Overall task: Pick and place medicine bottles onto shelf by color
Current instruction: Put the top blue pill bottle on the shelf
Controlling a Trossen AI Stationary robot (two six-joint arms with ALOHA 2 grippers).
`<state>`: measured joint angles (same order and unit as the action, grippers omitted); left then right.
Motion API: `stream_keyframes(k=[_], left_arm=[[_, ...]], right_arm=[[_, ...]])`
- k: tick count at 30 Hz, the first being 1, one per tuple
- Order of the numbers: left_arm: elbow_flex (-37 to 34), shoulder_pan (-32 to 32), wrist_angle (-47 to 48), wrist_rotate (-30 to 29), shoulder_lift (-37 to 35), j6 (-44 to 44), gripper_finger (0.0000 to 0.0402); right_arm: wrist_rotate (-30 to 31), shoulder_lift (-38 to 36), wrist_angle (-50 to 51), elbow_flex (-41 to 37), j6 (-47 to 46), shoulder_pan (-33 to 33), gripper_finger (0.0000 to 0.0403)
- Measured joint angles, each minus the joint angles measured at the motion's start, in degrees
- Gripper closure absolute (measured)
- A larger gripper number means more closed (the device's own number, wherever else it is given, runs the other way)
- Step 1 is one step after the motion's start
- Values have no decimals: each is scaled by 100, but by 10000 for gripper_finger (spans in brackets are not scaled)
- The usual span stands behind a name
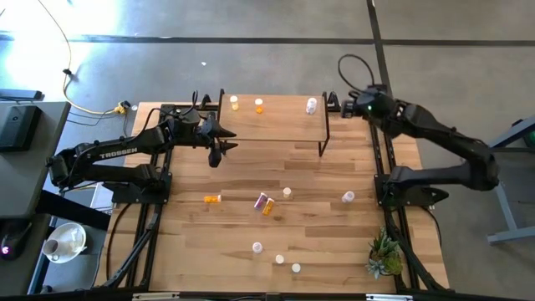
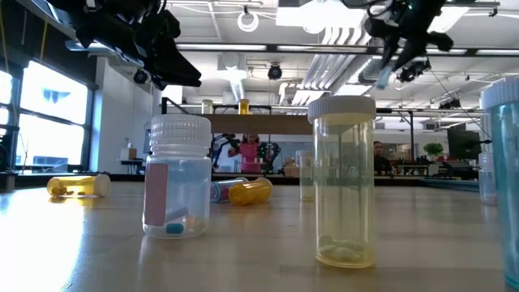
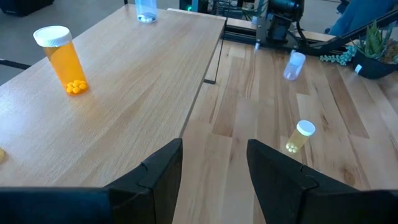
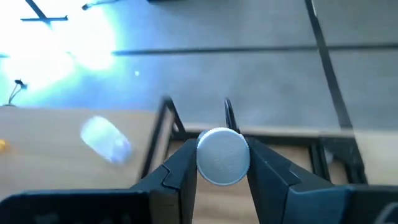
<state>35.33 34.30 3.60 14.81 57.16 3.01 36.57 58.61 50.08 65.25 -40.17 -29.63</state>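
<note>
The shelf (image 1: 272, 125) stands at the table's far middle. On its board stand a yellowish bottle (image 1: 234, 102), an orange one (image 1: 259, 105) and a whitish one (image 1: 312, 105). My right gripper (image 1: 343, 104) hangs high beyond the shelf's right end, shut on a white-capped medicine bottle (image 4: 224, 155). My left gripper (image 1: 221, 150) is open at the shelf's near left corner, nothing between its fingers (image 3: 155, 174). Several more bottles stand or lie on the table, such as an orange one (image 1: 212, 199) on its side. My right gripper pinches the bottle between its two fingers (image 4: 180, 168), which lie on opposite sides of it at the white cap (image 4: 224, 140). The cap's round top faces back toward the wrist. The bottle is lifted clear, beyond the shelf's right end, and shows pale below the fingers (image 2: 383, 77).
A small plant (image 1: 384, 255) sits at the table's near right corner. Upright bottles dot the near middle (image 1: 257, 247) and right (image 1: 348, 196); two lie together at the centre (image 1: 265, 203). The shelf's black legs (image 1: 324, 142) stand at its right end.
</note>
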Motion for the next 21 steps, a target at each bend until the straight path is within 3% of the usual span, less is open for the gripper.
stream_keyframes(k=[12, 21], left_arm=[[0, 0, 41, -2, 0, 1, 232], [0, 0, 179, -2, 2, 8, 232]], right_arm=[[68, 1652, 76, 2230, 1221, -2, 299], [-563, 3056, 158, 3763, 1795, -2, 299]])
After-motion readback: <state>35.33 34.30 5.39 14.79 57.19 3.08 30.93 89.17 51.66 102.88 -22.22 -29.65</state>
